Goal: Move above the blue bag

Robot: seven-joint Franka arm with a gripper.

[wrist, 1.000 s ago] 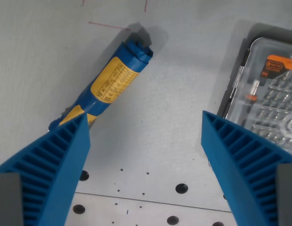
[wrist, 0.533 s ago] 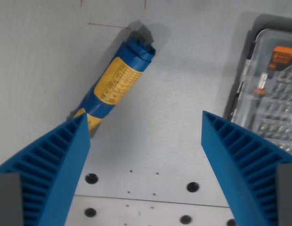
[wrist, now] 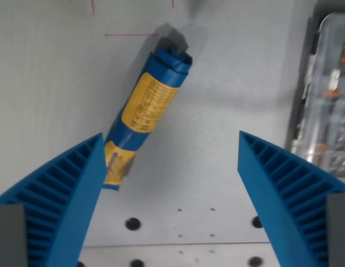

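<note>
A rolled-up blue bag with a yellow printed label lies slanted on the pale grey table, its upper end toward the top centre and its lower end near the tip of my left finger. My gripper is open, its two ribbed blue fingers spread wide with nothing between them. The bag sits left of the midpoint between the fingers, below the camera. The right finger stands well apart from the bag.
A clear plastic case with bits and orange parts lies at the wrist view's right edge, partly cut off. Thin red lines are drawn on the table near the bag's upper end. Several dark holes dot the surface along the bottom.
The camera has moved: the whole scene has shifted to the wrist view's right and turned, so the bag lies nearer the centre and more upright, and the case has slid toward the right edge.
</note>
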